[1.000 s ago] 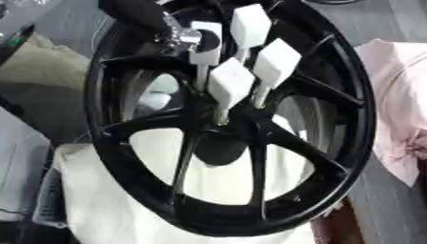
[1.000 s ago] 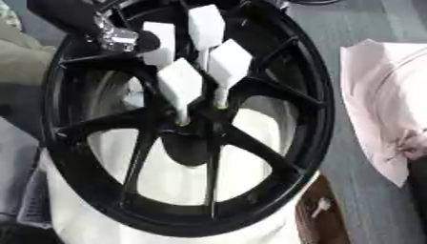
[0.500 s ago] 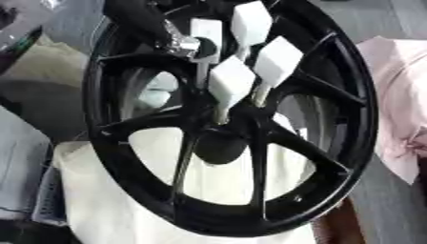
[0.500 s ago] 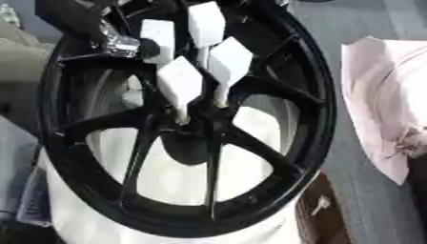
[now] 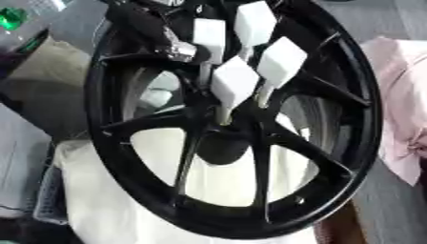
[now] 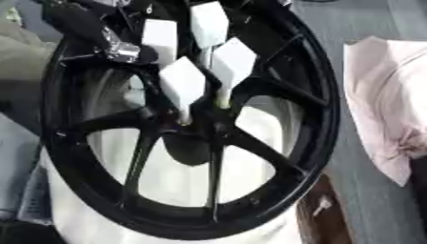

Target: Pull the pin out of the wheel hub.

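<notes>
Wheel hub (image 5: 242, 143) fills the middle of the view, its face turned toward the camera and tilted, lying on a cloth (image 5: 108, 209) that spreads under its lower left part; four pins (image 5: 235, 82) with cube-shaped heads stand in a cluster above the hub's centre, their stems running down into it; the two lower heads sit before the two upper ones; left robot hand (image 5: 171, 45) comes in from the upper left, over the rim, just beside the upper-left pin head (image 6: 158, 35), contact not clear; crumpled fabric (image 6: 388, 109) lies to the right of the wheel, apart from the rim; right robot hand not seen.
</notes>
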